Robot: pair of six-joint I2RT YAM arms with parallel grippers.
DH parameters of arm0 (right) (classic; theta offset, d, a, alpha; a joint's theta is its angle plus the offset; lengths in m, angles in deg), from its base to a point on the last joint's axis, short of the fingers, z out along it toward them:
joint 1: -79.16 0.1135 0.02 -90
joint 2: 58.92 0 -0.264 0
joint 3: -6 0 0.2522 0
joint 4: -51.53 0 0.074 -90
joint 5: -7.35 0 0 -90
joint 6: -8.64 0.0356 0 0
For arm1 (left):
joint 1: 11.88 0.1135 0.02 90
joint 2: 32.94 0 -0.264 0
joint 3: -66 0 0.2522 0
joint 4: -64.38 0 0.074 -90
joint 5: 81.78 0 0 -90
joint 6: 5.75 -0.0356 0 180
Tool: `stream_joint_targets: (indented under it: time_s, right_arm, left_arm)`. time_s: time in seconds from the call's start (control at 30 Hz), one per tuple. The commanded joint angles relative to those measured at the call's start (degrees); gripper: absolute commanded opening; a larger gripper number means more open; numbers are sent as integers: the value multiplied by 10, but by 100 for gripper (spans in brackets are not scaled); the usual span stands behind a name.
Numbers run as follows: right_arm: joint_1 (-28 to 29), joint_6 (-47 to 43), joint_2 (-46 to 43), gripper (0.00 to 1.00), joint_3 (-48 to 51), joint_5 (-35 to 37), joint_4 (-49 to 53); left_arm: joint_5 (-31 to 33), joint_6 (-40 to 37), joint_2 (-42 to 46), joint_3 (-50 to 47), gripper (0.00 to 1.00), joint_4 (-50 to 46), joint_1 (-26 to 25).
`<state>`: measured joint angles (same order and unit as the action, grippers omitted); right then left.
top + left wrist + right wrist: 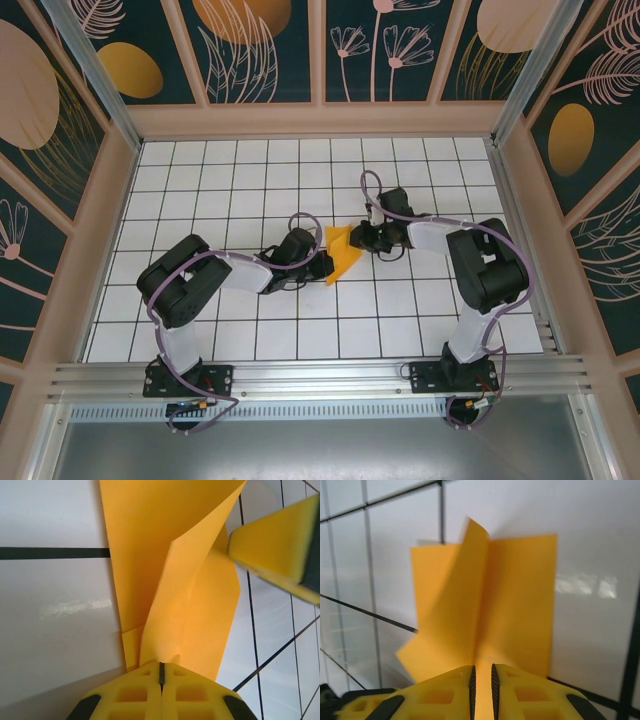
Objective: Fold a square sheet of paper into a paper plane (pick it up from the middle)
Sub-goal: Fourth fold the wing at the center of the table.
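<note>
L arm: base at near-left edge of the white grid table (200,180), elbow bent back over it, forearm lying low and reaching right toward table centre. Left gripper (320,263) (161,672) was fully closed, fingertips pressed together on the near edge of the orange-yellow paper sheet (342,255) (165,575) (520,600).

R arm: base at near-right edge, upper link rising to a high elbow, forearm angled left and slightly away, wrist turned down twd the sheet from the opposite side. Right gripper (357,238) (482,677) had its jaws narrow, just a thin slit btwn them; the paper's raised fold ran down into that slit, but couldn't tell if it was actually pinched. In the left wrist view one yellow finger of that gripper sat at the sheet's far right edge, touching or just beside it.

Sheet lay near table centre, btwn the two grippers, partly folded: one flap flat on the tiles, another standing up along a lengthwise crease, w/ a corner sticking out low on one side.
</note>
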<state>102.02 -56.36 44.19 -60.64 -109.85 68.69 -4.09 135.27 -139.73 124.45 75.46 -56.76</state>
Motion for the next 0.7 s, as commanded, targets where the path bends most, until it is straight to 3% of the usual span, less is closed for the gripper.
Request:
stream_joint_targets:
  time_s: [0.0, 0.2, 0.47, 0.67]
  right_arm:
    - [15, 18, 6, 20, 22, 26, 16]
    - [45, 52, -23, 19, 66, 21, 36]
    - [46, 51, -141, 21, 69, -10, -2]
    - [54, 43, -134, 22, 66, -28, -26]
  left_arm:
    - [-6, -51, -1, -26, 0, -76, 2]
    - [-10, -92, 21, -45, 0, -87, 2]
    - [-25, -122, 46, -79, 0, -92, 3]
    - [-17, -111, 49, -76, 0, -92, 2]
